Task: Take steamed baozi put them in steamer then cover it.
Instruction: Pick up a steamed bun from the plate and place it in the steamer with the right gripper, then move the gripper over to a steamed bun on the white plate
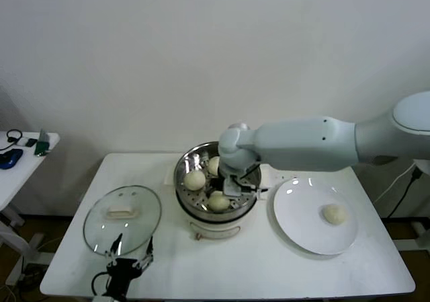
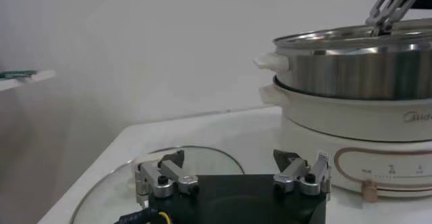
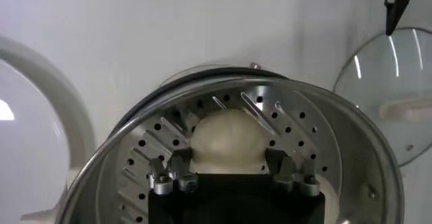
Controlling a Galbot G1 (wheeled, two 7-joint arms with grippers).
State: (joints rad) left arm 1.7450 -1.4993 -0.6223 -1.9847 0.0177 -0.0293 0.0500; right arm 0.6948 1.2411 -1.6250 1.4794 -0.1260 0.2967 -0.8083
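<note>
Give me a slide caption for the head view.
Right gripper places a third baozi in the steamer; one remains on the plate.

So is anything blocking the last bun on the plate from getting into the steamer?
Nothing visible sits between the last bun on the plate and the steamer. The lid lies off to the side, so the top is uncovered. The right gripper is inside the steamer now, around another bun.

The right arm is stretched across from the right, its wrist bent downward so that the right gripper (image 1: 230, 184) is lowered, its fingers (image 3: 177, 171) parted with no gap seen on either side of what lies between them. The left gripper (image 1: 131, 258) is held low at the near left, fingers spread wide and empty.
</note>
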